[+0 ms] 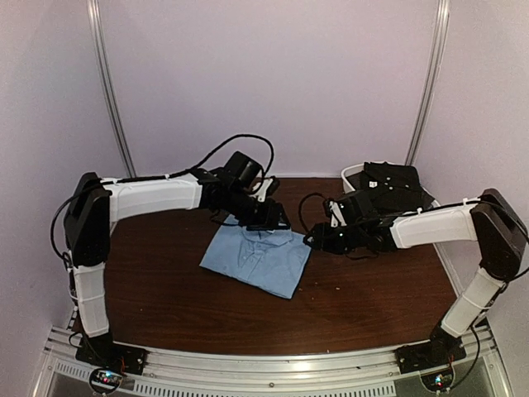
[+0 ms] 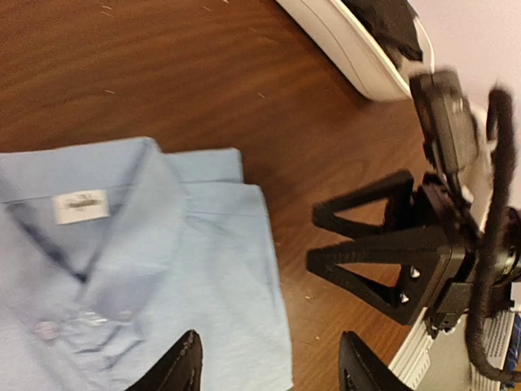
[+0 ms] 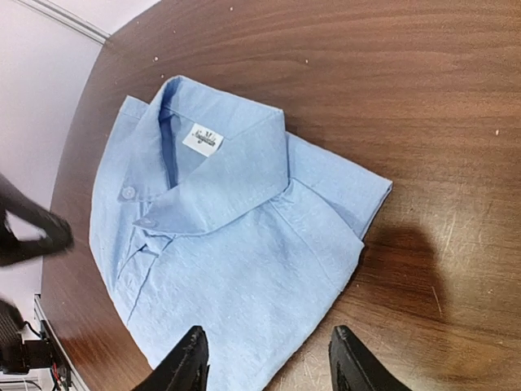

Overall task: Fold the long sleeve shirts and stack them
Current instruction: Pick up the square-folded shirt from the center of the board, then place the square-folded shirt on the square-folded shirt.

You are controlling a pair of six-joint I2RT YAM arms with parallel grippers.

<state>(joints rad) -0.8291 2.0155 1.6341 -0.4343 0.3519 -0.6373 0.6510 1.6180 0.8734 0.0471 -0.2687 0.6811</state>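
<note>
A light blue collared shirt (image 1: 258, 260) lies folded flat on the brown table, collar up. It also shows in the left wrist view (image 2: 138, 269) and the right wrist view (image 3: 228, 244). My left gripper (image 1: 273, 217) hovers over the shirt's far edge, open and empty; in its own view (image 2: 269, 366) it stands over the shirt's edge. My right gripper (image 1: 318, 240) hovers at the shirt's right edge, open and empty; in its own view (image 3: 269, 362) the jaws stand apart above the folded side.
A white oval tub (image 1: 354, 175) with dark cloth (image 1: 393, 184) in it stands at the back right; it also shows in the left wrist view (image 2: 358, 57). The right gripper's black fingers (image 2: 383, 261) appear close in the left wrist view.
</note>
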